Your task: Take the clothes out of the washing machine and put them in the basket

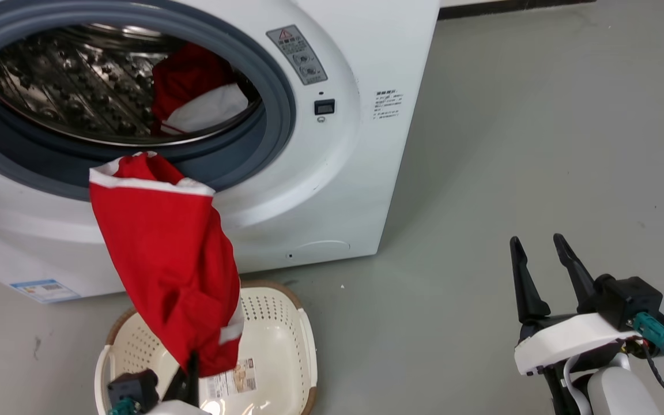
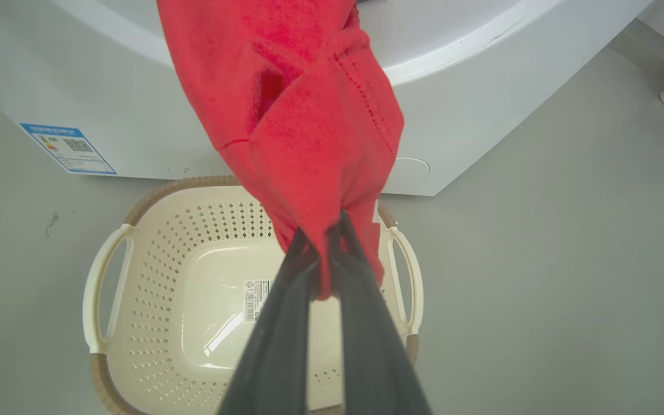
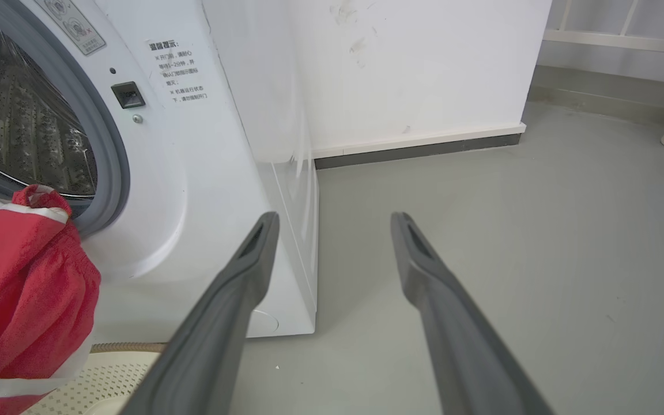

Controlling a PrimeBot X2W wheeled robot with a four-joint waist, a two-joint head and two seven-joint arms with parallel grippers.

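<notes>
Now, before the washing machine (image 1: 332,190), the left gripper (image 2: 323,230) pinches one end of a red garment with white trim (image 1: 165,271). It holds it over the cream laundry basket (image 1: 277,323), which stands just in front of the machine. Another red-and-white garment (image 1: 193,92) lies inside the machine's drum. Right of the machine, the right gripper (image 1: 535,238) hovers with fingers spread, holding nothing.
</notes>
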